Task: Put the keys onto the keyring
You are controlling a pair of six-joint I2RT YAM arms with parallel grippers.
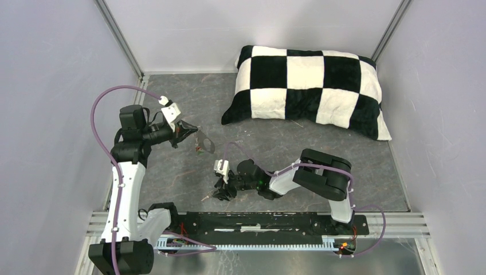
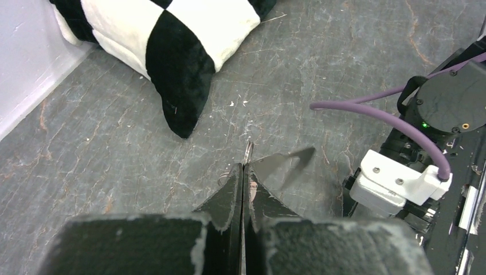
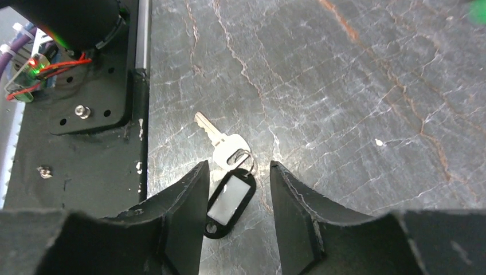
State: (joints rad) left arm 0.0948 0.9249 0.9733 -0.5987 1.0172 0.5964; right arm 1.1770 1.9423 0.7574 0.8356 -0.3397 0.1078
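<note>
My left gripper [image 1: 186, 133] is shut on the keyring [image 1: 205, 143], a thin metal ring held edge-up above the table's left middle. Small red and green tags [image 1: 199, 150] hang under it. In the left wrist view the jaws [image 2: 243, 169] are pressed together, with a thin metal ring poking out of the tips. My right gripper [image 1: 220, 192] is low on the table near the front. In the right wrist view it [image 3: 238, 172] is open and straddles the black oblong tag [image 3: 229, 199]. Its silver key [image 3: 220, 142] lies flat just beyond the fingertips.
The black-and-white checked pillow [image 1: 306, 89] lies at the back right and also shows in the left wrist view [image 2: 172, 51]. The black base rail [image 1: 269, 220] runs along the front edge, and its plate [image 3: 86, 160] lies just left of the key. Walls close the sides.
</note>
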